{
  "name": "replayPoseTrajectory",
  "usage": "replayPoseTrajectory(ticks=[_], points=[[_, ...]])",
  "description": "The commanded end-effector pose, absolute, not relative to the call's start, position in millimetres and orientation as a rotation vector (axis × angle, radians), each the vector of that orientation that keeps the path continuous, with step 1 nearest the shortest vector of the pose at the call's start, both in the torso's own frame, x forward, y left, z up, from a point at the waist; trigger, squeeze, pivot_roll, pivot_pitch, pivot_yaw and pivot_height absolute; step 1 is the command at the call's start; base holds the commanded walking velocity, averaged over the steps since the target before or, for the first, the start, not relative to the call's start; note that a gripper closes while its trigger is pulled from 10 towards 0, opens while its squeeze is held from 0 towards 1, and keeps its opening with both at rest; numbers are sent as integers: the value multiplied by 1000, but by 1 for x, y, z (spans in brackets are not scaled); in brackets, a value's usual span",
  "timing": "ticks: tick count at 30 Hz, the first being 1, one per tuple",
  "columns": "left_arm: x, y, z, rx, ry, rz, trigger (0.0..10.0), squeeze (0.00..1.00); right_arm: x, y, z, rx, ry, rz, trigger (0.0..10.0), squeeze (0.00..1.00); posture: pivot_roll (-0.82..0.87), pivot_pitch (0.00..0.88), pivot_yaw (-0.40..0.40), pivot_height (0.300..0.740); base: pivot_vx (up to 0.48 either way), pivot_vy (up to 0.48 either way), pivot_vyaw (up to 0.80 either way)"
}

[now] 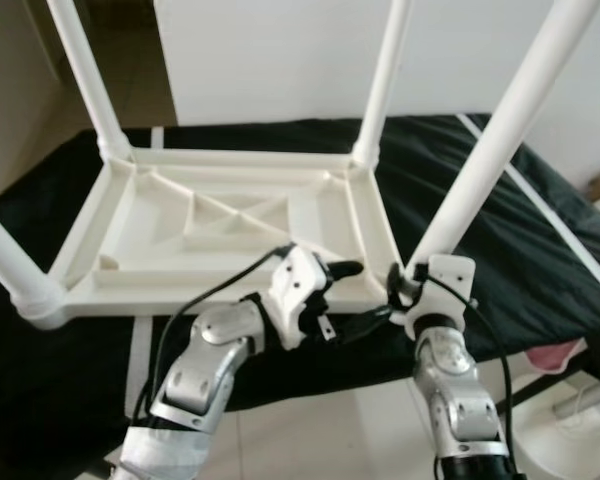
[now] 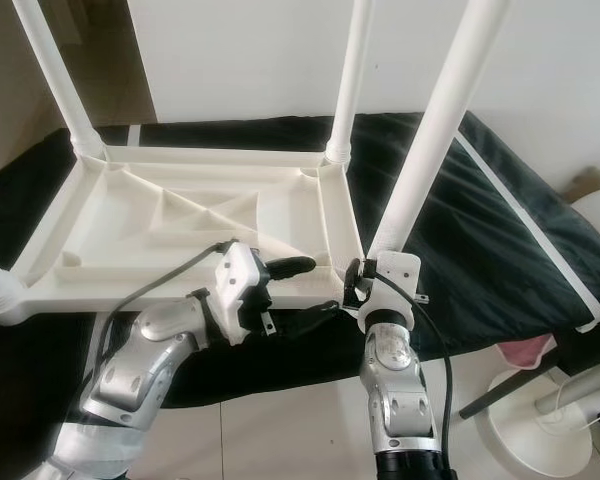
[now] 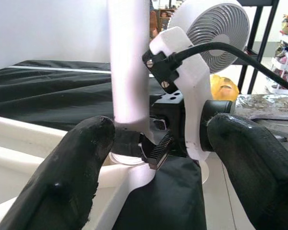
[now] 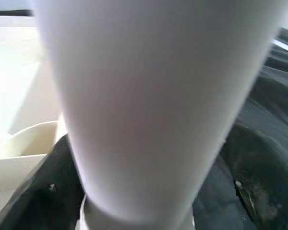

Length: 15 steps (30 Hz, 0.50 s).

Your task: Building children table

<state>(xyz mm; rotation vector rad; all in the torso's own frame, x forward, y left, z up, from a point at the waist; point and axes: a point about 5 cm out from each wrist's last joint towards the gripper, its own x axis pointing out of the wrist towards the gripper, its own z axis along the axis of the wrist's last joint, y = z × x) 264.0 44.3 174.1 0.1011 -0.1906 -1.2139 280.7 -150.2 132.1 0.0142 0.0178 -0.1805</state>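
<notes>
The upside-down white table lies across the middle of the frame on a black cloth, four legs pointing up. The right claw, at lower centre-right, is clenched around the base of the near right leg, whose long axis rises toward the upper right. The left claw, spread and holding nothing, sits just beside it at the table's near edge, pointing at that socket.

1. One upturned white tabletop.
2. Four white legs: far left, far right, near right, near left.
3. One black bed.
4. One fan.
</notes>
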Motion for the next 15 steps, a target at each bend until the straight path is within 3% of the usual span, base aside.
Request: replayPoseTrajectory(ticks=[1,15], points=[[264,45,173,99,-187,-1165,10000,0,280,-153,131,16,11,-161,10000,0,-1,16,-71,740,0,0,0],[267,51,157,170,-176,-1096,10000,0,277,-170,123,11,-38,102,10000,0,-10,19,-63,740,0,0,0]])
